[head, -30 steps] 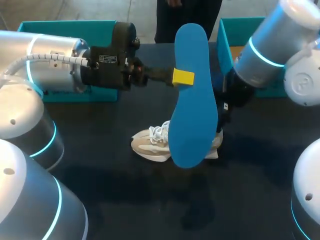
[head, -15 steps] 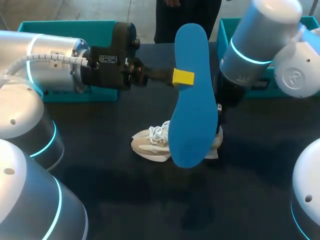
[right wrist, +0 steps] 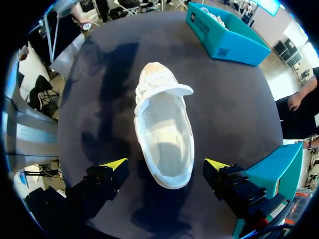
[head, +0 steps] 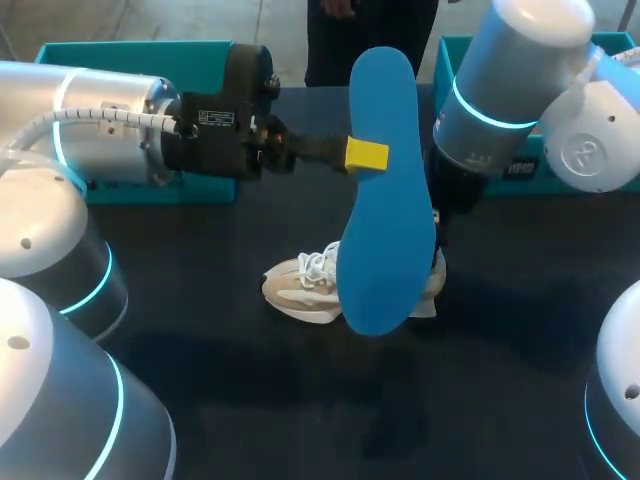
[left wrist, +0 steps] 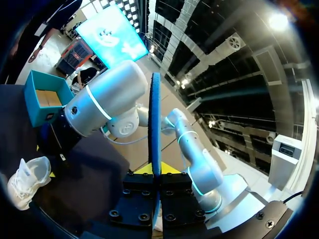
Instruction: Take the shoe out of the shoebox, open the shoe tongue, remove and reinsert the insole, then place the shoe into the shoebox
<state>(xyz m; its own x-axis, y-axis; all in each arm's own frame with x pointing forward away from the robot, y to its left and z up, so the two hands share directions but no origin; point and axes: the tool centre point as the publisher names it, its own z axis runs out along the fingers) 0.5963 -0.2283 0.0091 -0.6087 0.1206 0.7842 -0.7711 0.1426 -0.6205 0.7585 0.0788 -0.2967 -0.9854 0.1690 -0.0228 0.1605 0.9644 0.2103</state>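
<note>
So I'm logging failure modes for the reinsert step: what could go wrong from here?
The left hand pinches the blue insole by one edge, so it could pivot or slip going down. The right hand is open astride the heel of the white shoe; unheld, it may slide when the insole pushes in.

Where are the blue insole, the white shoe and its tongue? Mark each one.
blue insole (head: 388, 225), head view, middle of its flat face.
white shoe (right wrist: 167, 142), right wrist view, its bare inner floor.
tongue (right wrist: 169, 90), right wrist view, its pulled-open flap.
</note>
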